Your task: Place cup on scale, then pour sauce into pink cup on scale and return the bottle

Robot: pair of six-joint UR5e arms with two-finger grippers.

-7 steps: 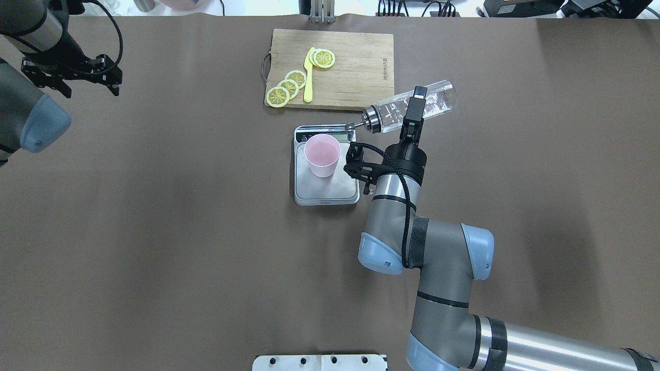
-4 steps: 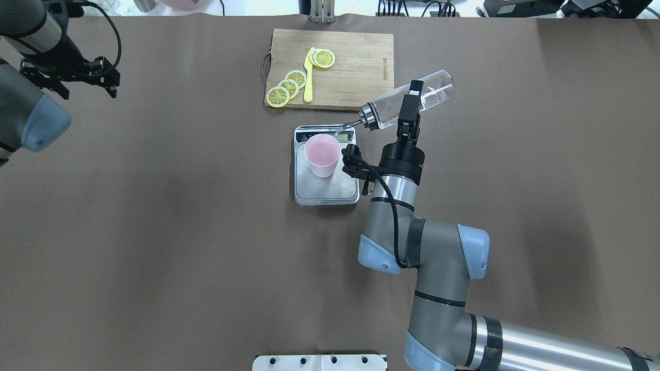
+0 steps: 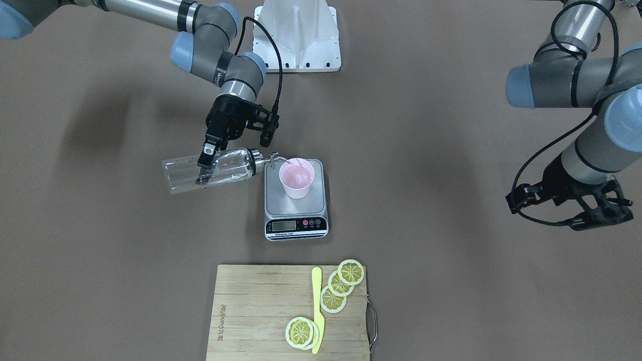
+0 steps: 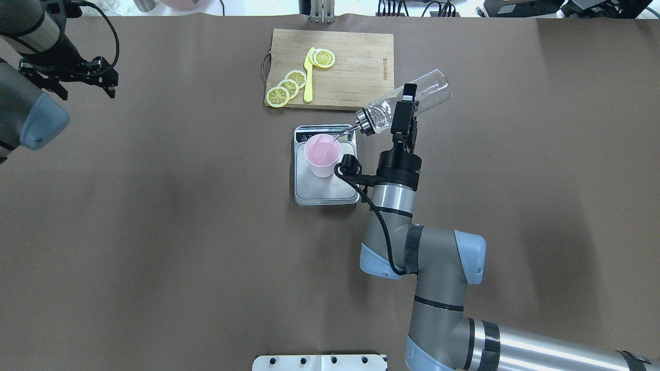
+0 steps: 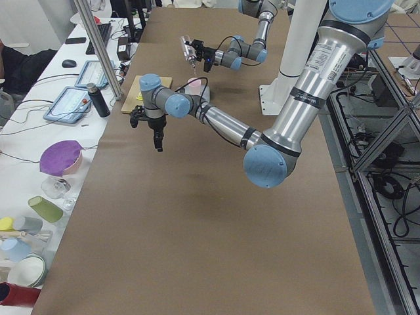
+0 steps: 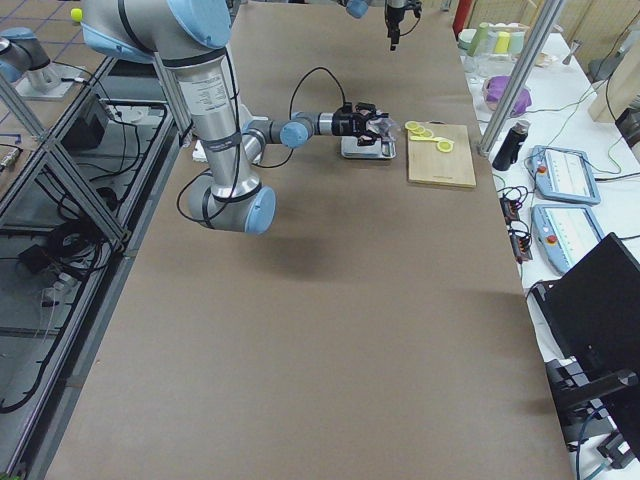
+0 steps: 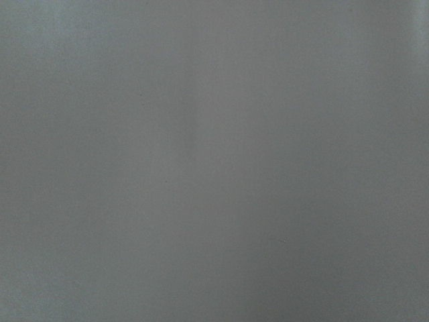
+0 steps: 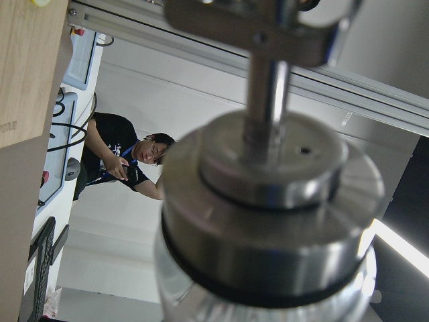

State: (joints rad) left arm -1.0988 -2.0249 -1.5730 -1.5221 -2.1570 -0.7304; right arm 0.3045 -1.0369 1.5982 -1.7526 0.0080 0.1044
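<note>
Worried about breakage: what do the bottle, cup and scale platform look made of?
The bottle looks like clear glass: see-through body, with a shiny metal spout cap. The cup is matte pale pink, probably plastic. The scale has a brushed silver top, likely steel.

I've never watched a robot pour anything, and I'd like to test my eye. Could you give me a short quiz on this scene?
1. True or false: the pink cup stands on the scale.
2. What does the right gripper hold? A a knife, B the bottle, C nothing.
3. Fill in: the bottle's metal spout tips toward the ____.
Key: 1 true; 2 B; 3 cup.
</note>
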